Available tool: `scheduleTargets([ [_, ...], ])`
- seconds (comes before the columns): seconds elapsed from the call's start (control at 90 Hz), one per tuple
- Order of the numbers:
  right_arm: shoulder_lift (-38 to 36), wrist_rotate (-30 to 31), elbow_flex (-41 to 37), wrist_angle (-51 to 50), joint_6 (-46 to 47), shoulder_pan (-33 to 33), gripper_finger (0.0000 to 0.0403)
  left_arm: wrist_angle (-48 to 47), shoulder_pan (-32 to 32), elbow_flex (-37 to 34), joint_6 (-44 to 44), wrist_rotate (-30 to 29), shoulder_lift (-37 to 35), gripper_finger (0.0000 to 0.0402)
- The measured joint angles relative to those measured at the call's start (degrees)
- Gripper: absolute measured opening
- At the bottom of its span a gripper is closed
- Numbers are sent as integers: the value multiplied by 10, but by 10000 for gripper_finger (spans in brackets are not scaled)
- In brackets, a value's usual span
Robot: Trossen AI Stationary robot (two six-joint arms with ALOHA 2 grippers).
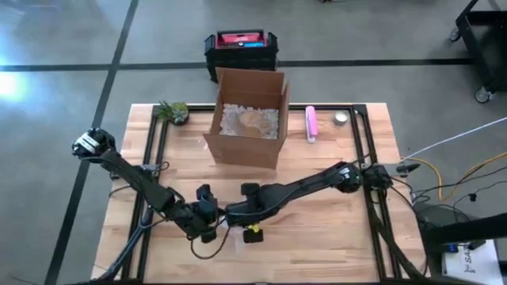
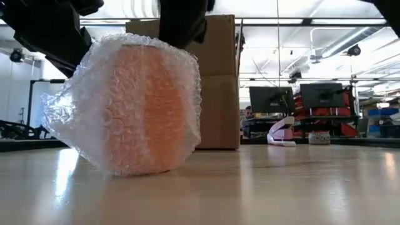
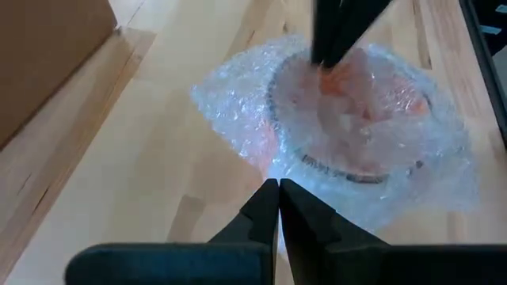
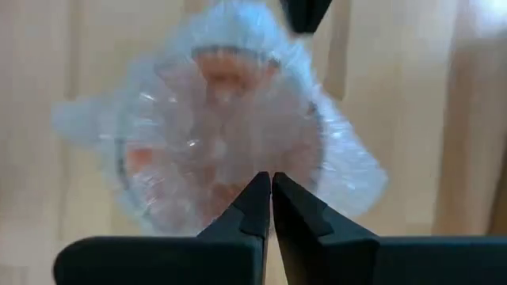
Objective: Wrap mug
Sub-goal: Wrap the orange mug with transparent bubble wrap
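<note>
A wooden table (image 1: 333,229) carries a cardboard box (image 1: 247,119), bubble-wrapped mug (image 2: 134,103) and plant (image 1: 173,112).

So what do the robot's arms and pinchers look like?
Both arms are black and skinny, with chunky joints. The left end effector and the right end effector each have two dark, pointy fingers shaped like wedges. A small yellow part shows near where they meet.

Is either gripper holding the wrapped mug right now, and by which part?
No, neither is. Both the left gripper and right gripper show fingers shut together over the bubble-wrapped mug, but neither pinches wrap.
</note>
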Motion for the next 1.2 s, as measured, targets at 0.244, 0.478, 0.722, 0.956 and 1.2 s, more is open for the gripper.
scheduleTargets([
  [0.244,39,-1,1,6,-3,0,2,1,0,0,0,0,0,0],
  [0.478,56,-5,2,13,-17,0,2,1,0,0,4,0,0,0],
  [0.722,10,-15,1,7,-18,0,2,1,0,0,4,0,0,0],
  [0.956,-18,-54,3,27,8,3,2,3,0,-1,4,0,0,0],
  [1.2,6,-116,4,81,16,14,2,1,0,-1,4,0,0,0],
])
